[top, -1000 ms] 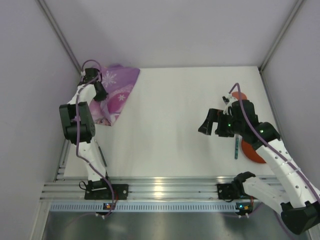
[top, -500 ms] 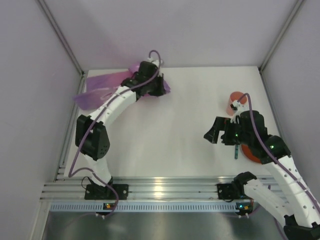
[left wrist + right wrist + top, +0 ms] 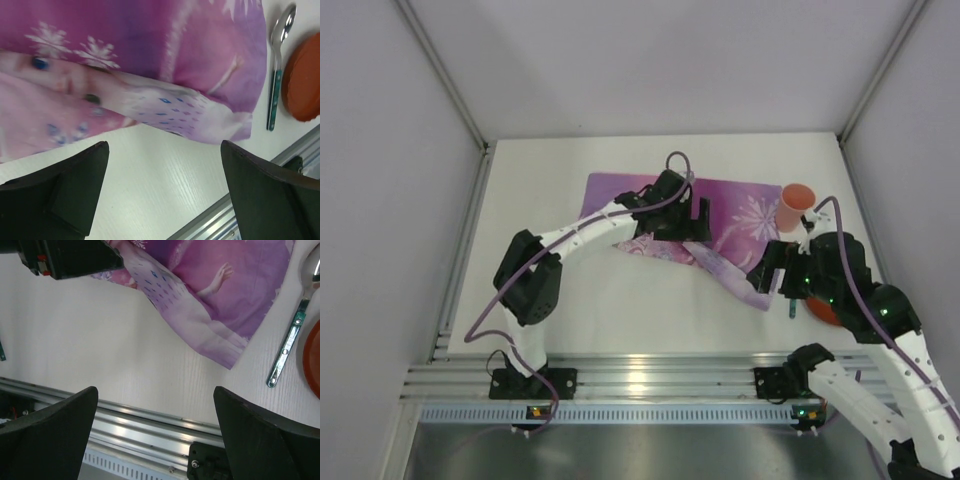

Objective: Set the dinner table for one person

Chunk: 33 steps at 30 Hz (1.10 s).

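Observation:
A purple-pink printed placemat [image 3: 740,215] lies spread over the middle right of the white dinner table [image 3: 620,300], its near right corner folded over. My left gripper [image 3: 688,215] hovers open above the mat's near edge with nothing between its fingers; in the left wrist view the placemat [image 3: 150,60] fills the top. My right gripper [image 3: 770,268] stands open near the folded corner [image 3: 220,340]. An orange cup [image 3: 797,205] stands at the mat's far right. A green-handled spoon [image 3: 292,340] lies beside an orange plate [image 3: 314,360].
An aluminium rail [image 3: 640,380] runs along the near edge of the table. Grey walls close in the left, right and back sides. My right arm hangs over most of the orange plate [image 3: 820,312].
My left arm swept the placemat from the far left corner to the middle right, laid it down and opened. My right gripper drifted slightly toward the near right.

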{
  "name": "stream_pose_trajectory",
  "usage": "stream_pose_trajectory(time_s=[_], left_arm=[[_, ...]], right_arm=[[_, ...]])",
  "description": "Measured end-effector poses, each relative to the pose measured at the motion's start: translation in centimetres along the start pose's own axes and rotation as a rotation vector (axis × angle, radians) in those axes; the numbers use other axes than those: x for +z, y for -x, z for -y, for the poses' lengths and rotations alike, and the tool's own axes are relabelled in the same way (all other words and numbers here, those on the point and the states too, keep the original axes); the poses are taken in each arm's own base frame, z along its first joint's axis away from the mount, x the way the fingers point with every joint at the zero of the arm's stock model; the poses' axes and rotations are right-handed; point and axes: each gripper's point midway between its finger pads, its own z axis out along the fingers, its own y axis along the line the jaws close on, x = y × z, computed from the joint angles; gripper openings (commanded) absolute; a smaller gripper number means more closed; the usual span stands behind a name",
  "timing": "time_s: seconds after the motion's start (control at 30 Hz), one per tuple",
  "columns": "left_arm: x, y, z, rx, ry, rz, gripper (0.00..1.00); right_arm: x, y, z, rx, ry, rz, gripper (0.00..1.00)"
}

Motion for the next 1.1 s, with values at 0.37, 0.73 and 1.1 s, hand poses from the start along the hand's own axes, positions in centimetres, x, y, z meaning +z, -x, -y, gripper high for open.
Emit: stream_pose_trajectory(time_s=[0.37,0.73,1.1], left_arm=[[-10.0,11.6,-15.8,-0.304,0.299,0.368,0.98],[-3.0,9.9,-23.8,-0.403,0.544,0.197,0.98],[-1.2,12.3,-24.4,-0.504,0.611,0.183,0.98]], right_arm=[[0.8,0.7,0.1,-0.015,-0.037,-0.032,1.00],[2.5,0.2,0.5,-0.013,-0.080,-0.112,1.00],[3.8,0.2,0.5,-0.005,-0.101,-0.141,1.00]])
